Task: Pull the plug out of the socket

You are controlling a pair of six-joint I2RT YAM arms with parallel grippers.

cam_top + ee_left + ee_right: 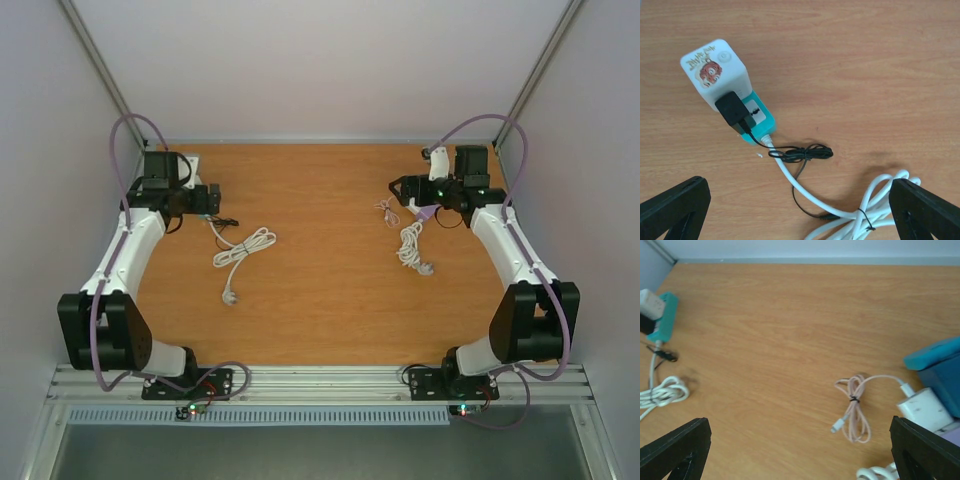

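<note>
Both pincers are spread wide and hold nothing - left gripper (797, 190), right gripper (797, 430). Ahead of the left one, a black plug (735, 111) sits in a teal socket strip (762, 117), touching a white cube (715, 70) with a tiger sticker (710, 74) - its lettering is unreadable. Near the right gripper, a white charger (924, 409) with a pink cable (857, 412) sits against a purple strip (935, 360).

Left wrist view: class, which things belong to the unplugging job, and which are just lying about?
Job: black plug; white-and-teal socket block.
Lying about: bundled black lead; coiled white cable.
</note>
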